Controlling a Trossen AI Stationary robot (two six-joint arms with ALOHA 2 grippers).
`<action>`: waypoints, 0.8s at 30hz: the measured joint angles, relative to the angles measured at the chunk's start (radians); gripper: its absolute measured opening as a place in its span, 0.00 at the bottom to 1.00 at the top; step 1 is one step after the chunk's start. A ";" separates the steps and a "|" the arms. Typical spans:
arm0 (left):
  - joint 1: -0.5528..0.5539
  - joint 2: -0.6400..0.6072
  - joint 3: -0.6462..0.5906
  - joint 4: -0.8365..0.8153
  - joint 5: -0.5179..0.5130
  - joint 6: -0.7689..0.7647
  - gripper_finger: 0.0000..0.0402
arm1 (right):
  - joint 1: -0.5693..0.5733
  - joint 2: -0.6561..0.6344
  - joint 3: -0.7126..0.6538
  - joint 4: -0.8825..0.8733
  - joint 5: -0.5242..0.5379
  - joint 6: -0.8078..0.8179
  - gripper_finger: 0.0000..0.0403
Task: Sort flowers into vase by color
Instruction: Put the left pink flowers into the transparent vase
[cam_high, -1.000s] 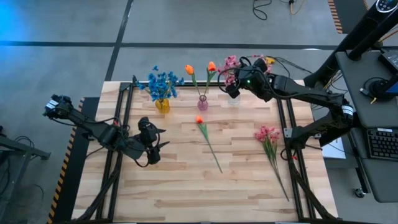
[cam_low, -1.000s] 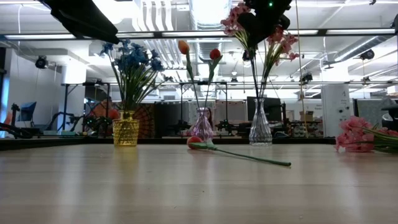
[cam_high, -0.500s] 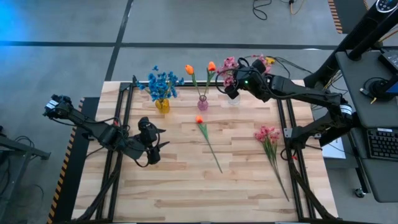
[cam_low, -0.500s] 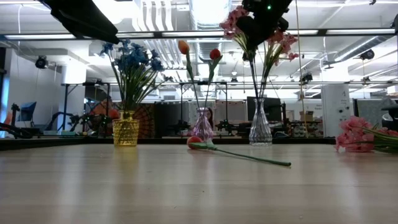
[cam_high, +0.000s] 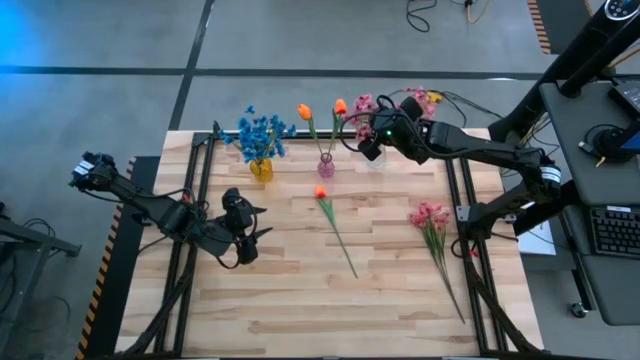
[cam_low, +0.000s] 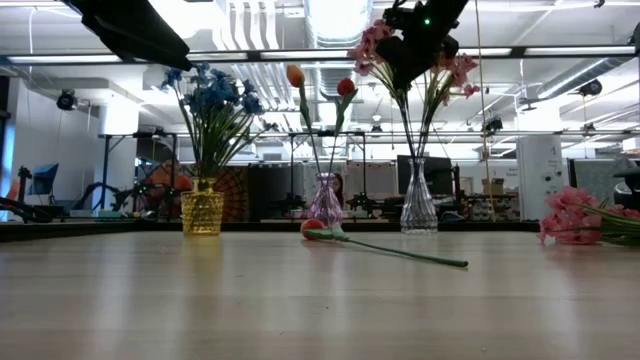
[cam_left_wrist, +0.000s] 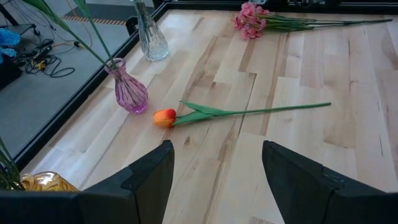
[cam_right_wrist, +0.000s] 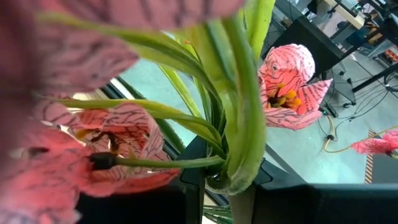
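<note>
Right claw (cam_high: 368, 147) leftward, closed around pink spray (cam_right_wrist: 249, 118) above clear vase (cam_low: 418, 205).

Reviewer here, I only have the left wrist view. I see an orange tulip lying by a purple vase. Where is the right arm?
Observer: The right gripper is up over the clear vase at the table's far edge, shut on a pink spray whose stem reaches down into that vase.
Reviewer: Is anything already in the purple vase?
Observer: Yes, two orange tulips stand in the purple vase.
Reviewer: And the blue flowers?
Observer: The blue flowers stand in a yellow vase, on the left arm's side of the purple one.
Reviewer: Any pink left on the table?
Observer: One pink bunch lies flat on the right arm's side.
</note>
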 joint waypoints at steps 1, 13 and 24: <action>0.000 0.000 0.000 0.000 0.000 0.000 0.56 | 0.000 0.000 0.000 0.000 0.000 0.000 0.09; 0.000 0.000 0.000 0.000 0.000 0.000 0.56 | 0.000 0.000 0.000 0.000 0.000 0.010 0.09; 0.000 0.000 0.000 0.000 0.000 0.000 0.56 | 0.000 0.000 0.000 0.000 0.000 0.010 0.09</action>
